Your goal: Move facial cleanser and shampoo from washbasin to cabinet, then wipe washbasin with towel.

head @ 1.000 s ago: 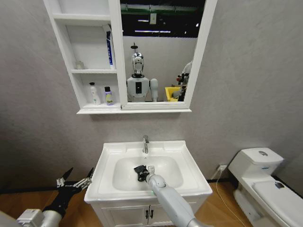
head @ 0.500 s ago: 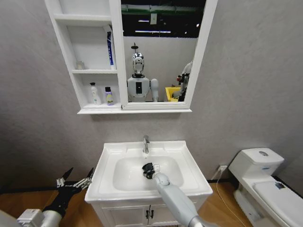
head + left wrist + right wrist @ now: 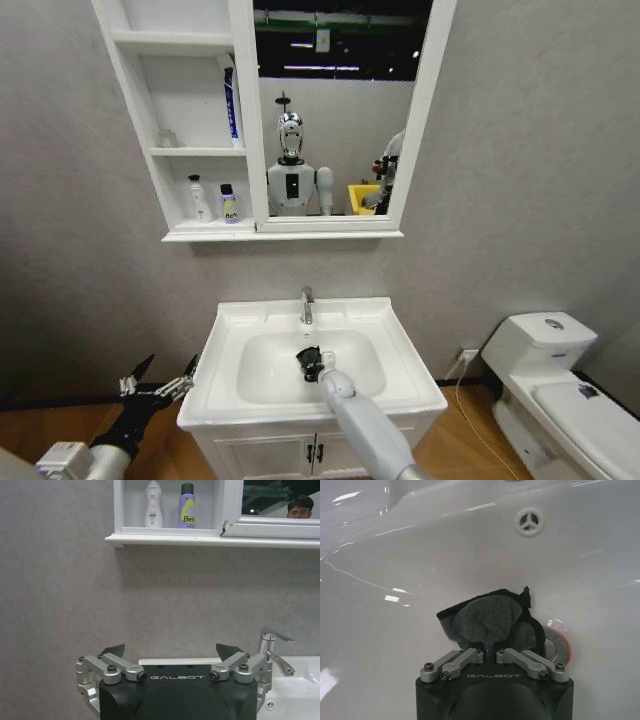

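The right gripper (image 3: 311, 362) has its jaws closed on the dark towel (image 3: 487, 620) and presses it onto the bottom of the washbasin (image 3: 400, 385) bowl, just beside the drain, while the left gripper (image 3: 158, 381) hangs with wide jaws beyond the washbasin's left edge.

So the right gripper (image 3: 490, 655) had its fingers pinched on the dark towel (image 3: 485, 620), pressed down inside the white washbasin (image 3: 395, 580) right beside the drain (image 3: 555, 647). The overflow hole (image 3: 529, 521) sat up the wall.
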